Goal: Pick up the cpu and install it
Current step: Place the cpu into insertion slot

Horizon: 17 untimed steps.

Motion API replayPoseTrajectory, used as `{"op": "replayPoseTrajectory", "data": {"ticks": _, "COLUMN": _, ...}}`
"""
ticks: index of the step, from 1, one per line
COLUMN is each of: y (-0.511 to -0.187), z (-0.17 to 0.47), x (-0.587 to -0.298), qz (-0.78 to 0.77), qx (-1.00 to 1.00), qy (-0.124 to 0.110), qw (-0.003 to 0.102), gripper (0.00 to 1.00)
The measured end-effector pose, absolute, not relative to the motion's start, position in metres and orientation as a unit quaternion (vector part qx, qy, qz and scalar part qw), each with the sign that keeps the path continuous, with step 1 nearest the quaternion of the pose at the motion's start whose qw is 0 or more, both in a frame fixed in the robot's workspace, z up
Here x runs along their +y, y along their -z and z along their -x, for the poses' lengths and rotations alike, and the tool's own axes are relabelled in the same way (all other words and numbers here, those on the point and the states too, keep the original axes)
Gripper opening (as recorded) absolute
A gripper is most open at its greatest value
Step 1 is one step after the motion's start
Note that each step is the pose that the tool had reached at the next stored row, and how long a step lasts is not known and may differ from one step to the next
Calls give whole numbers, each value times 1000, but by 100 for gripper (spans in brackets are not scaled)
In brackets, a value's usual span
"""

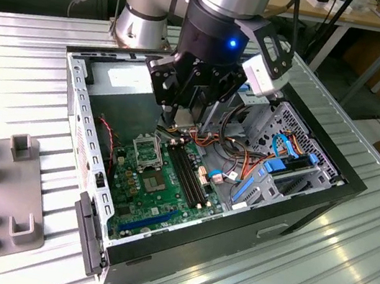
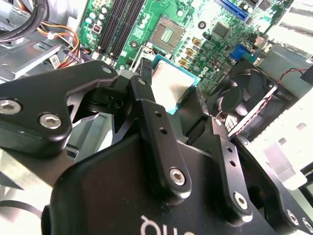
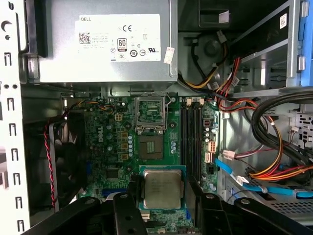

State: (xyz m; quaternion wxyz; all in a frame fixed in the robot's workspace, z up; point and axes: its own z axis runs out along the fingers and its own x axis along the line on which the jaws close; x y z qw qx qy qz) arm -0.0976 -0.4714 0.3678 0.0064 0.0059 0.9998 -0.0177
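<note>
Ribbed metal tabletop (image 1: 38, 44) is carrying the open computer case (image 1: 77, 116), and your gripper (image 1: 183, 115) is hanging inside it over the green motherboard (image 3: 110, 142). You are holding the cpu (image 3: 163, 188): the black fingers (image 3: 198, 192) are pressing in on two opposite edges of it, with the silver top facing the wrist cameras, so I am judging the tool clamped on the chip rather than merely flanking it.

What matters to you is lying just ahead of the fingertips. The open socket (image 3: 150, 147) is sitting on the board beyond the chip, toward the grey power-supply box (image 3: 105, 44), and its hollow retaining frame (image 3: 150, 113) is lying flipped back on the far side of it. The chip is not over the socket yet, though it is close. Being square, the chip has no long axis to speak of (its edges are running roughly parallel to the socket's in the first wrist view).

Room around the tool is looking fair. The long black memory slots (image 3: 193, 137) are running alongside one finger, the fan (image 3: 58, 152) is standing well off on the other side, and the cable bundle (image 3: 274, 164) is lying past the slots.
</note>
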Motion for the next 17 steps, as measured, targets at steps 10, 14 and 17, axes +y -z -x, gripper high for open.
{"op": "replayPoseTrajectory", "data": {"ticks": 10, "y": -362, "z": 98, "x": -471, "qz": -6, "qx": 1000, "qy": 18, "qw": 6, "gripper": 47}}
{"op": "replayPoseTrajectory", "data": {"ticks": 14, "y": -360, "z": 98, "x": -471, "qz": -6, "qx": 1000, "qy": 18, "qw": 6, "gripper": 47}}
{"op": "replayPoseTrajectory", "data": {"ticks": 17, "y": -359, "z": 98, "x": -471, "qz": -6, "qx": 1000, "qy": 18, "qw": 6, "gripper": 47}}
